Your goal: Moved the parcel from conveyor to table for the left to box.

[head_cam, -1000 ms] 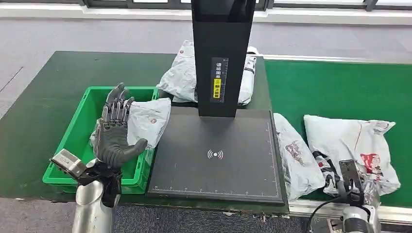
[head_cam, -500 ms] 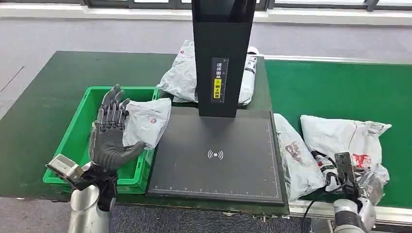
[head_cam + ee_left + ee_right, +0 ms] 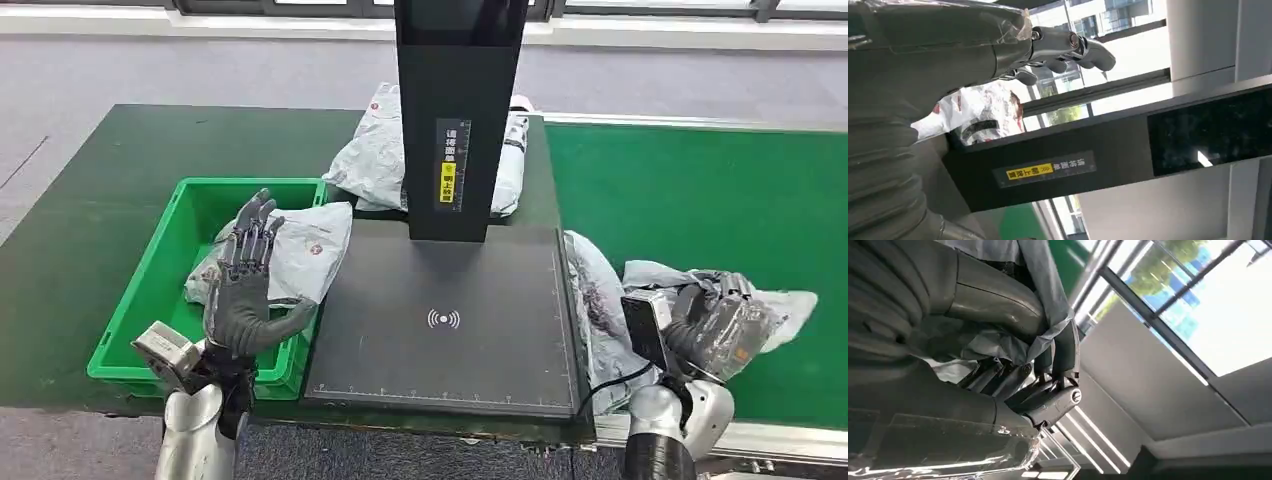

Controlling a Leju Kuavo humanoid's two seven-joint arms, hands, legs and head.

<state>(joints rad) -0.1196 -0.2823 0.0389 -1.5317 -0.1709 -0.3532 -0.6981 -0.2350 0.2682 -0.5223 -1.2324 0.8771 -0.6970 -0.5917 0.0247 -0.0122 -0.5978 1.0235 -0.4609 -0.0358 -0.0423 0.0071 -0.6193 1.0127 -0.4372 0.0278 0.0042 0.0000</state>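
Now the step is the carry: the right hand (image 3: pixel 712 325) has its fingers closed on the pale plastic of a grey parcel (image 3: pixel 775 305) on the green conveyor (image 3: pixel 700 180), and the bag should be lifted clear before it travels. Just inboard of those fingers lies a second parcel (image 3: pixel 600 310), touching the edge of the black scan pad (image 3: pixel 445 310); I judge the bag is best raised high enough not to drag it along. The film is slack, so a firm grasp and a slow swing should keep it from slipping out. Well across the pad, the left hand (image 3: pixel 245 285) is raised with fingers spread wide and holding nothing, over the green bin (image 3: pixel 150 290). A bagged parcel (image 3: pixel 300 250) lies beneath and to the right of its fingers, draped over the bin's rim.
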